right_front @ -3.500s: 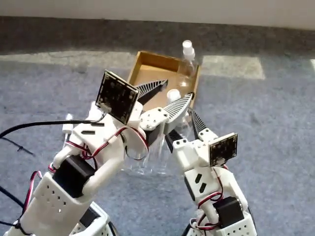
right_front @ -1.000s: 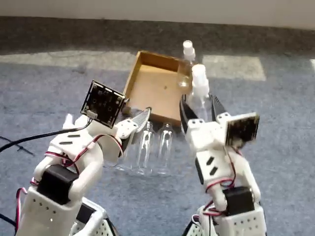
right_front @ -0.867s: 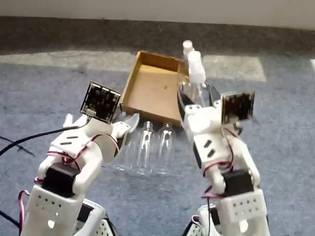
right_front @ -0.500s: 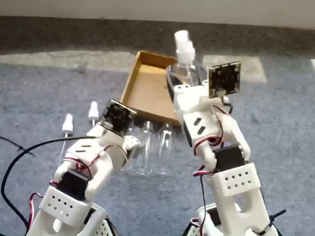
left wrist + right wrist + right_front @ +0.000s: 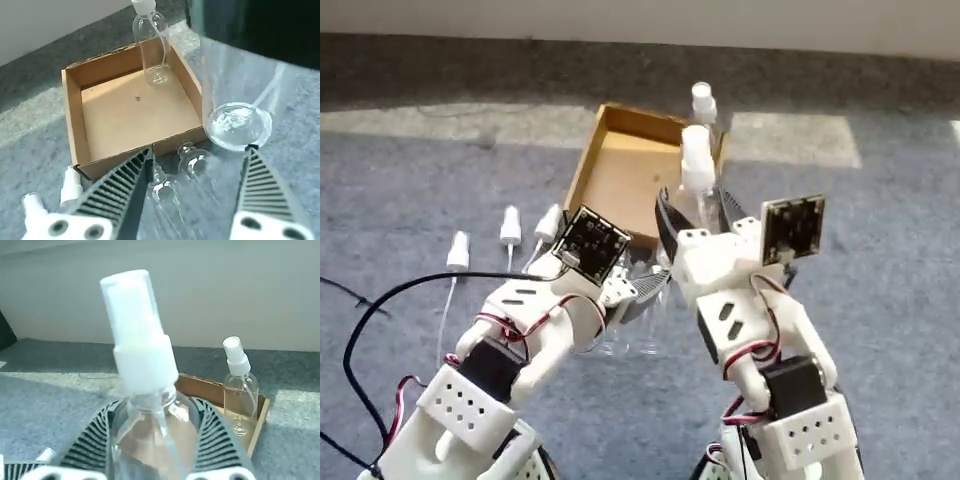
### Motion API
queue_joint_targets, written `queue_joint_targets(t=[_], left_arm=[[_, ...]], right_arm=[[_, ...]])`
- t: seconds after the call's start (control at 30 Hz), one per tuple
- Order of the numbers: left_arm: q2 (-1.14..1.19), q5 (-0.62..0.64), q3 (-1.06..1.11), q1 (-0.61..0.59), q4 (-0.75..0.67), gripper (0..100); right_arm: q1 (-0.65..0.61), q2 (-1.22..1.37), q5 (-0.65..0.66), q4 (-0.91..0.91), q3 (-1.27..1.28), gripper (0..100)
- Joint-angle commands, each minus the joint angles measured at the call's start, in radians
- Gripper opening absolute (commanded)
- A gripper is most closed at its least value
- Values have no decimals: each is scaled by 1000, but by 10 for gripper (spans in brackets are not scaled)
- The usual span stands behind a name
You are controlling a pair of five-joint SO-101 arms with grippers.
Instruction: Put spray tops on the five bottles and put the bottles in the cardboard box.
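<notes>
The clear plastic bottle with its white spray top (image 5: 697, 185) stands upright in my right gripper (image 5: 698, 215), which is clamped on its body from both sides. It is raised off the floor at the near corner of the shallow brown cardboard box (image 5: 582, 170). From my right wrist the bottle (image 5: 150, 432) looks smooth and see-through, with a thin dip tube running down inside and a matt white cylindrical cap above a wider collar. My ribbed black fingers (image 5: 90, 447) press against its rounded shoulders. From my left wrist I see its round, glassy base (image 5: 240, 122) hanging beside the box wall (image 5: 70, 115). A second capped clear bottle (image 5: 703, 105) stands in the far corner of the box, against the plain corrugated walls. My left gripper (image 5: 200, 150) hangs spread wide, holding nothing, low over two uncapped clear bottles (image 5: 192, 162) that lie side by side on the floor with their open necks towards the box. Three loose white spray tops (image 5: 510, 225), each trailing a thin tube, lie further to my left. Everything rests on a rough grey carpet (image 5: 880, 230).
</notes>
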Motion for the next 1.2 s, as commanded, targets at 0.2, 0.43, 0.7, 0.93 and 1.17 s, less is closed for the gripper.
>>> queue_joint_targets(t=[0.2,0.43,0.7,0.93,1.17], left_arm=[[10,12,-56,16,-23,257],[7,8,4,16,-8,256],[7,6,76,-10,-11,256],[7,5,117,-130,-14,256],[8,5,127,-133,-37,256]], right_arm=[[-10,-54,-17,2,31,5],[30,-28,115,-130,30,5],[85,398,124,-409,-27,5],[117,760,124,-848,-56,5],[163,1010,124,-1113,-56,5]])
